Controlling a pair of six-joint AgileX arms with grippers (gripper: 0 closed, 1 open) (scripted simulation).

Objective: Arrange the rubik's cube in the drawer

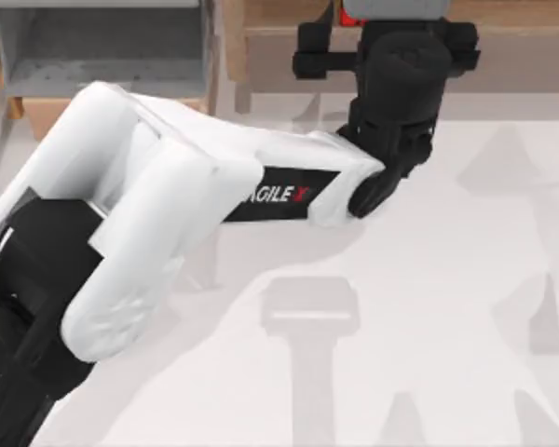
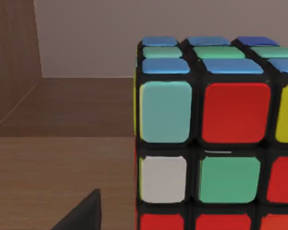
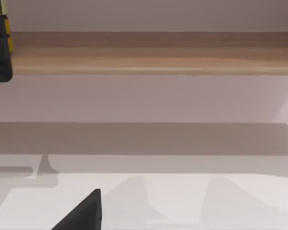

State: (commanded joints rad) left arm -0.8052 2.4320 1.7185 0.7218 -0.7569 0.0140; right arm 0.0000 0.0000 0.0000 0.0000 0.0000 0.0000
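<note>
Left arm is stretched across the counter [image 1: 429,307] to the far edge, its claw [image 1: 391,37] up at the brown shelf ledge [image 1: 503,14], right of centre in the top view. A sliver of red at the top edge there looks like the rubik's cube [image 1: 391,11], mostly hidden under the wrist. In the left wrist view the rubik's cube [image 2: 206,139] sits very close, straight ahead of the claw, resting on the wooden ledge with a side wall beside it. One dark fingertip [image 2: 84,213] shows beside the cube and apart from it; can't tell if the claw is spread or pinching.

Key relation: the cube is dead ahead of the left claw and nearly at it, while the drawer [image 1: 102,56], grey inside, lies at the far left of the counter, well apart from the cube. So the carry would run leftward along the far edge. The left arm is clearly the nearer one.

The right wrist view looks along the counter toward the ledge; a dark fingertip [image 3: 84,213] of that claw shows, spread unknown. That arm looks parked.
</note>
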